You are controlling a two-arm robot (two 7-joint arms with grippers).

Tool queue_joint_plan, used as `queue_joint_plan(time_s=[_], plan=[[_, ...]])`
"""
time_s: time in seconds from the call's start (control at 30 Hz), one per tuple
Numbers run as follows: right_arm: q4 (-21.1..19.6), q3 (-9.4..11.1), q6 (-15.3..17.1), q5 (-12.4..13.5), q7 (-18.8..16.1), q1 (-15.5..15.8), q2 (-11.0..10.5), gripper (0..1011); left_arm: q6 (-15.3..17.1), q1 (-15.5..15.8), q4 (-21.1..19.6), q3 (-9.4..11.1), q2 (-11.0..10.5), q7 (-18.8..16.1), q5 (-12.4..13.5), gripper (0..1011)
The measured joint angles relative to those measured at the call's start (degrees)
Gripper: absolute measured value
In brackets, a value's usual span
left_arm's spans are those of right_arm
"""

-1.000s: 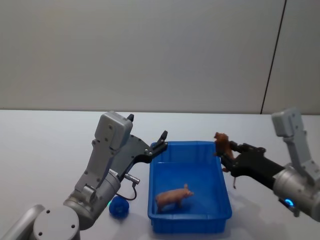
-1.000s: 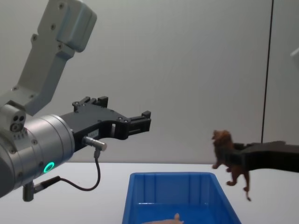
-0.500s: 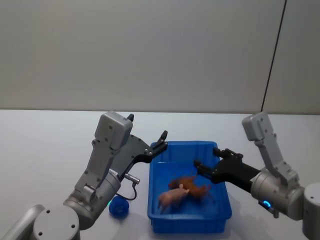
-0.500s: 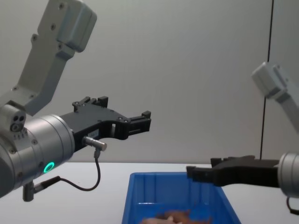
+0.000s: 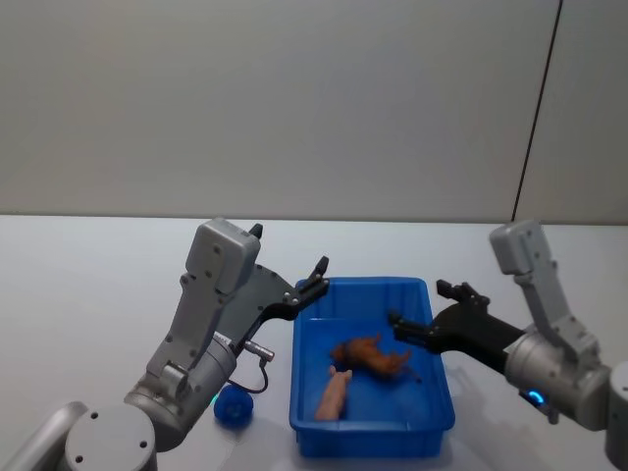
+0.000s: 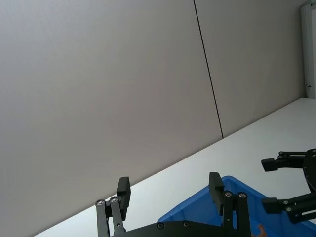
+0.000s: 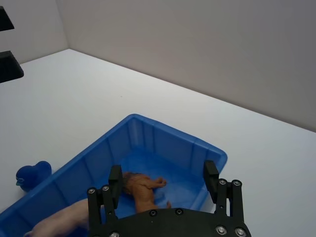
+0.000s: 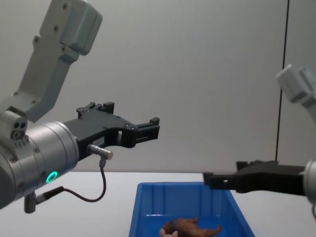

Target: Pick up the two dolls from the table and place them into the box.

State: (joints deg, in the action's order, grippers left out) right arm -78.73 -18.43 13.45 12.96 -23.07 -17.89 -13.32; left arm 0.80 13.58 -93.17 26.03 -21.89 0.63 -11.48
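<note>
The blue box point(image 5: 373, 428) stands on the white table point(image 5: 88, 294). Both dolls lie inside it: the reddish-brown one point(image 5: 371, 355) on its side in the middle, the peach-pink one point(image 5: 334, 393) toward the near-left corner. My right gripper point(image 5: 418, 304) hovers open and empty over the box's right rim, above the brown doll point(image 7: 143, 185). The right wrist view shows its spread fingers point(image 7: 115, 176) and the pink doll point(image 7: 64, 217). My left gripper point(image 5: 319, 276) is open and empty, held above the box's far-left corner. From the chest, the brown doll point(image 8: 190, 227) lies below the right gripper point(image 8: 219, 178).
A small blue toy duck point(image 5: 234, 404) sits on the table just left of the box, below my left arm; it also shows beside the box wall point(image 7: 32, 174). Bare tabletop spreads to the left and behind the box.
The right gripper carried the brown doll over the box, opened and dropped it in, then drew back to the right. The pink doll shifted toward the near-left corner. The left arm stayed still.
</note>
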Motion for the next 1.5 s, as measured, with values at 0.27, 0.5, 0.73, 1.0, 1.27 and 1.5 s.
queue_joint_plan(time_s=[0.27,0.5,0.73,1.0,1.27,1.5], plan=[[-1.8,2.0,-2.0,1.3,0.0,2.0,-2.7,1001,0.0,0.0,0.0,0.0,0.0,0.0,0.0,1002],[-3.0,3.6,-3.1,2.3,-0.3,3.8,-5.1,1001,0.0,0.0,0.0,0.0,0.0,0.0,0.0,1001],[-3.7,4.5,-3.8,2.9,-0.4,5.0,-6.5,1001,0.3,-0.3,-0.3,-0.1,-0.2,0.1,0.2,1001],[-4.1,5.1,-4.3,3.3,-0.6,5.8,-7.5,1001,1.6,-1.6,-1.7,-0.4,-1.5,0.1,0.4,1001],[-4.4,5.4,-4.5,3.5,-0.6,6.2,-7.9,1001,2.3,-4.2,-2.6,-0.7,-3.1,-1.2,-1.5,1001],[-4.5,5.6,-4.6,3.6,-0.7,6.3,-8.1,1001,2.0,-6.4,-1.6,-0.7,-4.0,-2.5,-3.9,1001]])
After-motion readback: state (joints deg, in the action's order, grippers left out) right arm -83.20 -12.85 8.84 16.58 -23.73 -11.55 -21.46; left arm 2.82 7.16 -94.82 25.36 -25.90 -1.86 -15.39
